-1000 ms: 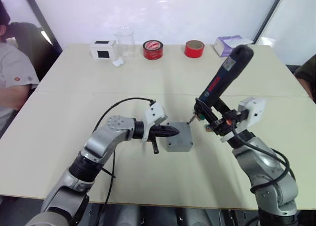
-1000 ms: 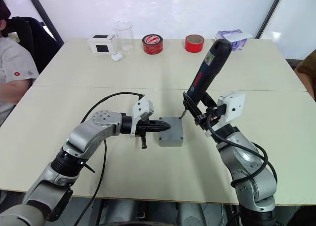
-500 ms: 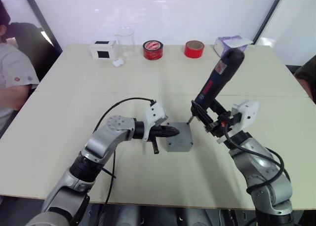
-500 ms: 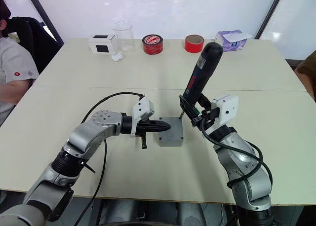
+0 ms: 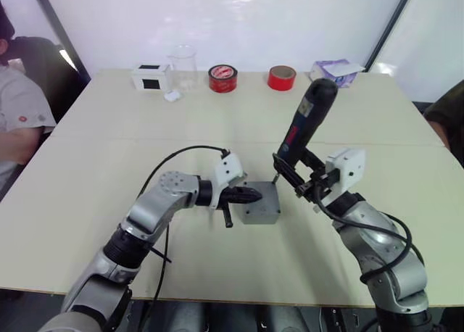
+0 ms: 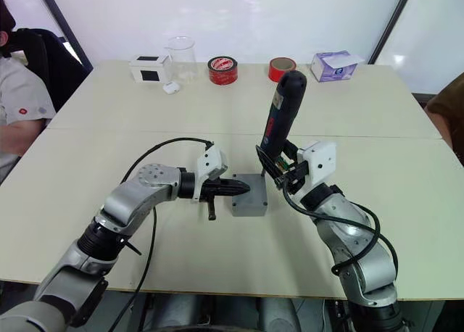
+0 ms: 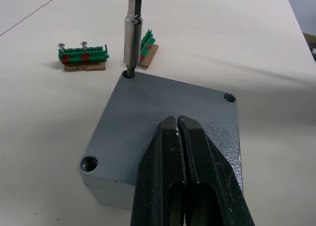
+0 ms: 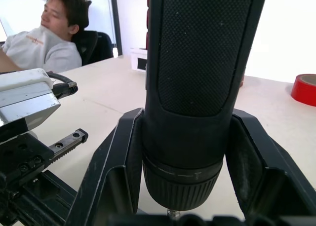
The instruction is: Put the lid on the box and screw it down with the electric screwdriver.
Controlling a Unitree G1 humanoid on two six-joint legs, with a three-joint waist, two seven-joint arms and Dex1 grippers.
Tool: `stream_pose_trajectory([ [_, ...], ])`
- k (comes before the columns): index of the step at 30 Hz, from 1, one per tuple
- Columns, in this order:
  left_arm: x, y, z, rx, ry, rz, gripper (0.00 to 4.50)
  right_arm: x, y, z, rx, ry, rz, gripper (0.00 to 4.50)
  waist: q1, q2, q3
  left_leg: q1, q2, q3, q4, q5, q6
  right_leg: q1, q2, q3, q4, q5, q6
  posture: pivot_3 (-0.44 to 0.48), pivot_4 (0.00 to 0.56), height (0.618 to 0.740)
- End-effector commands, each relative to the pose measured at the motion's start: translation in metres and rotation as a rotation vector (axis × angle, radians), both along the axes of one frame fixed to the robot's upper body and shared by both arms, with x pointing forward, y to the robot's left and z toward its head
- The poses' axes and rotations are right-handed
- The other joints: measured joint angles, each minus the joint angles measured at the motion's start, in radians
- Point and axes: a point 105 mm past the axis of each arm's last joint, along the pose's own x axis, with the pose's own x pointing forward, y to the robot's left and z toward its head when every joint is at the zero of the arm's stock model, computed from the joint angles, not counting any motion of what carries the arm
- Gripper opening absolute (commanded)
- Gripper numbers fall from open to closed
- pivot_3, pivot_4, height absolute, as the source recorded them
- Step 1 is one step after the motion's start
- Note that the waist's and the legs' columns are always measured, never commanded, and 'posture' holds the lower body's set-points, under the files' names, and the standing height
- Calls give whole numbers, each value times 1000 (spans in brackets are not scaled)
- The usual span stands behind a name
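Lid [image 7: 163, 122] lies under left claw [image 7: 177, 123] (fingers pressed together).

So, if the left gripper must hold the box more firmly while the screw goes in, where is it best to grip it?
Probably across two opposite side walls of the box, coming from its free left side. The lid is flat and offers no edge, and the electric screwdriver occupies the far corner. The left gripper, shut, only rests on top.
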Motion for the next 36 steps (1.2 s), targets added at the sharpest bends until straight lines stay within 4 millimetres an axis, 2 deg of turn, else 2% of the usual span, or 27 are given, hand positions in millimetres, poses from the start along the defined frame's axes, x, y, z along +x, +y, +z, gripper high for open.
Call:
stream_pose_trajectory([
  [1, -3, -1, -2, 2, 4, -9, 0, 2, 6, -30, -47, 135, 18, 1787, 0, -1, -1, 0, 0, 0, 0, 0, 0, 0, 0, 0, 0, 0, 0, 0, 150, 740],
  [8, -3, -1, -4, 5, 7, -5, 0, 5, 4, -32, -58, 157, 18, 1787, 0, -1, -3, 0, 0, -1, 0, 0, 0, 1, 0, -1, 0, 0, 0, 0, 150, 740],
  [12, -2, -1, -4, 5, 7, -4, 0, 7, 2, -39, -74, 201, 11, 1787, 0, -2, -5, 0, 0, -1, 0, 0, 0, 1, 0, -1, 0, 0, 0, 0, 150, 740],
  [18, -2, -1, -5, 6, 9, -3, 0, 8, 2, -41, -22, 231, 0, 1787, 1, -3, -6, 1, 1, -2, 0, 0, 0, 2, 0, -2, -1, 0, -1, 0, 150, 740],
  [24, -3, 1, -8, 11, 18, -1, 0, 11, -6, -46, 6, 291, -46, 1787, 0, -3, -8, 1, 3, -2, 0, 0, 0, 2, 0, -2, -1, -1, -1, 0, 150, 740],
  [36, -3, 0, -8, 4, 24, 4, 0, 13, -10, -43, -42, 287, -47, 1787, 2, -6, -11, 1, 3, -4, 0, -1, 1, 4, -1, -3, -4, -3, -5, 0, 150, 740],
])
